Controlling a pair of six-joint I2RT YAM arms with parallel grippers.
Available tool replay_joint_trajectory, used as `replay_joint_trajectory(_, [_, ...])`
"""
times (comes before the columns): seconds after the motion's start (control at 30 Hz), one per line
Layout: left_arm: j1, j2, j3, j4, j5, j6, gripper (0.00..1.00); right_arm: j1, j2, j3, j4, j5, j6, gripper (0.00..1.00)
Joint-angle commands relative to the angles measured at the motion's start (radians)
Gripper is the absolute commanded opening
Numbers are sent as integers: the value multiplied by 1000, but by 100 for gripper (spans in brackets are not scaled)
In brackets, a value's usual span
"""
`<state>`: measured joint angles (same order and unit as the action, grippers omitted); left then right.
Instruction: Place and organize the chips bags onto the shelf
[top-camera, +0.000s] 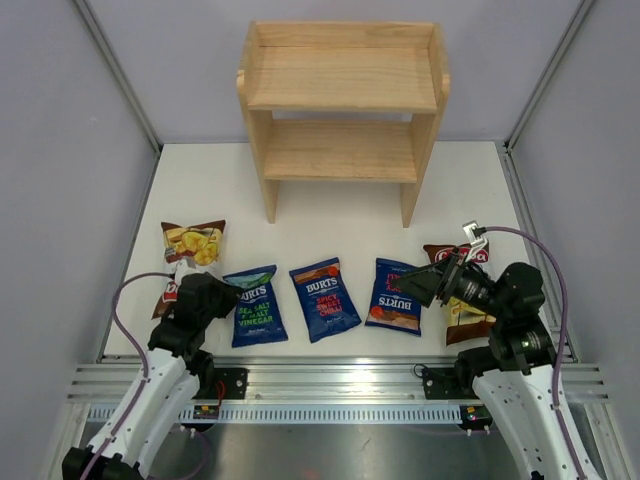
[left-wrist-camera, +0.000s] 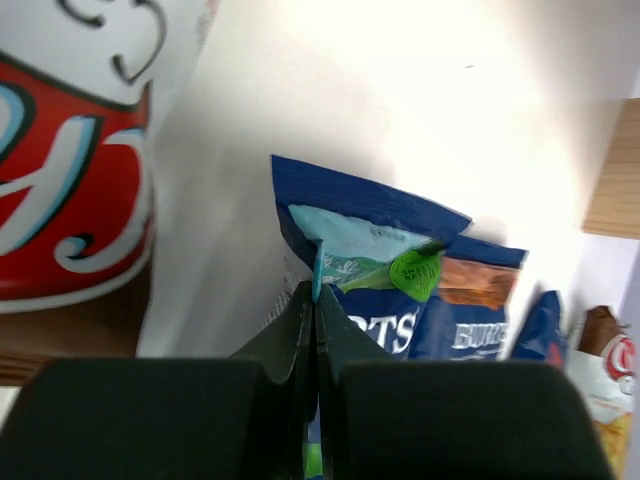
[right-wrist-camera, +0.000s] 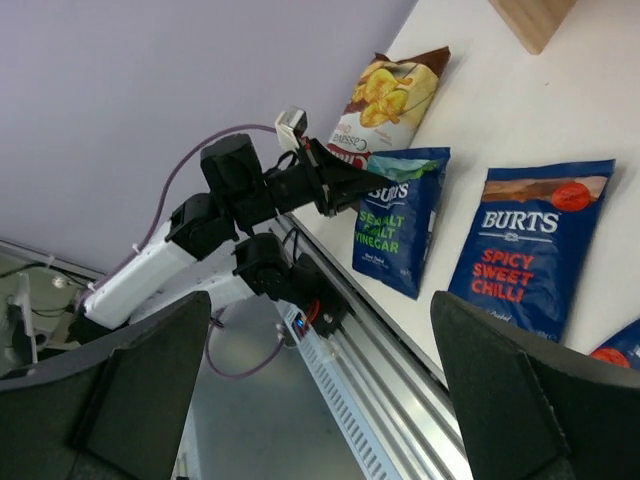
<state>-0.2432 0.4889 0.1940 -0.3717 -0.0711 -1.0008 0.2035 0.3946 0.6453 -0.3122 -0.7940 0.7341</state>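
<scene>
Top external view: the shelf (top-camera: 340, 150) stands at the far side of the white table (top-camera: 330, 220), both wooden tiers bare, and all five bags lie flat in a rough row near the arms. From left to right they are a brown bag (top-camera: 192, 245) with yellow chips on it, the sea-salt BURTS bag (top-camera: 255, 305), the sweet-chilli BURTS bag (top-camera: 323, 298), a third BURTS bag (top-camera: 395, 295), and a second brown bag (top-camera: 438, 250) that is mostly hidden under the right arm.

The left gripper (top-camera: 228, 292) sits low between the first brown bag and the sea-salt bag. Its wrist camera shows the fingers pressed together with no gap, their tips right at the top corner of the sea-salt bag. Whether they pinch the foil there or only touch it is hard to say, since that view is very close and partly washed out.

The right gripper (top-camera: 418, 285) hovers over the right edge of the third BURTS bag. Its two fingers are spread wide and hold nothing, which is plain in its own wrist view.
</scene>
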Motion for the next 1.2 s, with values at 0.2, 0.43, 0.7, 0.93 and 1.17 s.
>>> replay_joint_trajectory(0.2, [-4,-33,295,-3,120,-27,0,54,104,-302,616,-39,344,99])
replay_joint_trajectory(0.43, [-7,-114,455,92,157,-249,0,451,397,-225,829,259,223,99])
replay_joint_trajectory(0.7, [-8,-40,674,197,25,-496,0,845,690,-73,1166,671,-5,99])
replay_joint_trajectory(0.93, [-11,53,743,283,16,-746,0,927,938,74,1453,759,-159,99])
replay_joint_trajectory(1.17, [-57,86,786,286,-1,-817,0,945,1046,218,1533,851,-314,100])
